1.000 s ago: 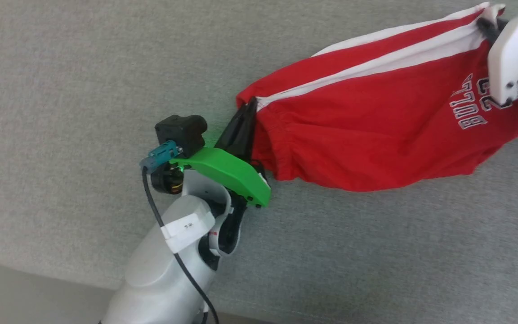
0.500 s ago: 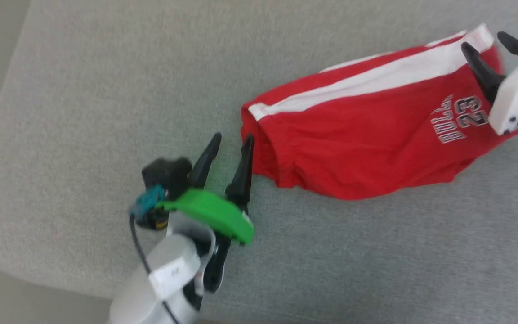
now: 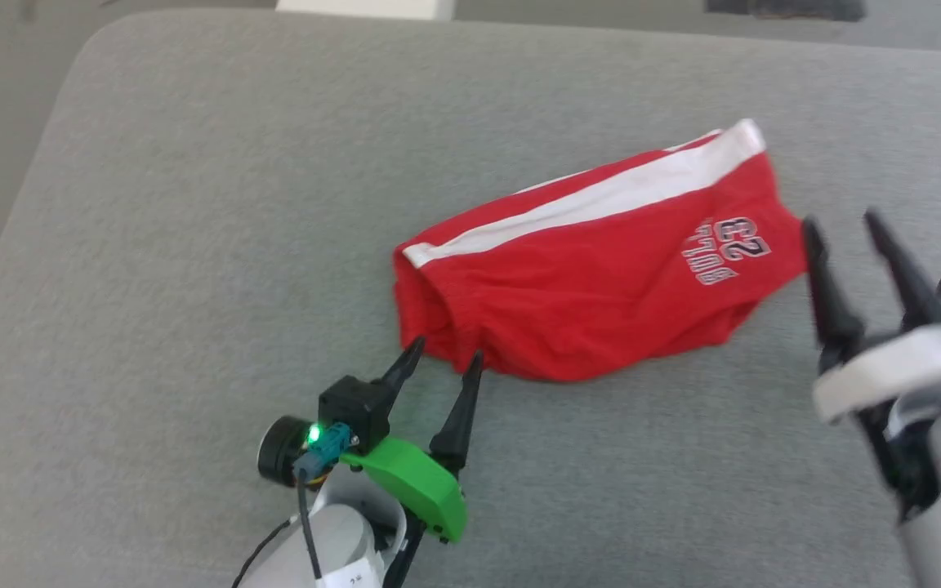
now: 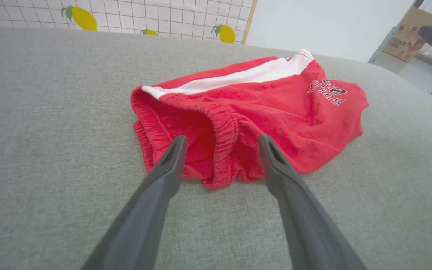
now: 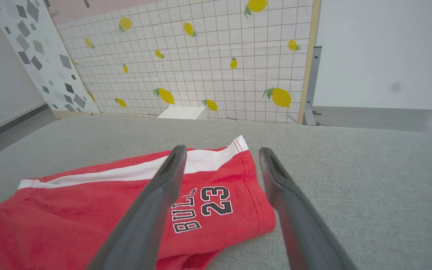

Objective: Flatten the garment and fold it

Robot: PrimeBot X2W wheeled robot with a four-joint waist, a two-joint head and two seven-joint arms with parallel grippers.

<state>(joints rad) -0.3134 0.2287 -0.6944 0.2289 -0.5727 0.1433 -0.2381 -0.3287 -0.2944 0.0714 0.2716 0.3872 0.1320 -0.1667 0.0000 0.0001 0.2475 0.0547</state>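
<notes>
**A:** Where are the shorts [image 3: 585, 286] now?

**B:** They lie slack in the middle of the grey tabletop [image 3: 193, 204]. The waistband end points to 7 o'clock and the hem to 2 o'clock. The white stripe [image 3: 585, 200] runs along the far edge.

**A:** What is around them?

**B:** The left gripper [image 3: 447, 349] is at their 7 o'clock, just beside the waistband. The right gripper [image 3: 840, 220] is at their 3 o'clock, near the hem. Behind the tabletop I see a tiled panel with lemons [image 5: 219, 67], a white box [image 5: 181, 112] and a cardboard box [image 4: 411, 30].

**A:** And the jaws?

**B:** Both pairs stand wide apart and hold nothing. One second ago each pair was closed on one end of the cloth, and the shorts were pulled tight between them. The head camera has also shifted since then.

**A:** Any writing?

**B:** Near the hem I read "BUL" and "23". In the right wrist view a finger covers the rest. The print on the cardboard box is too small to read.
</notes>
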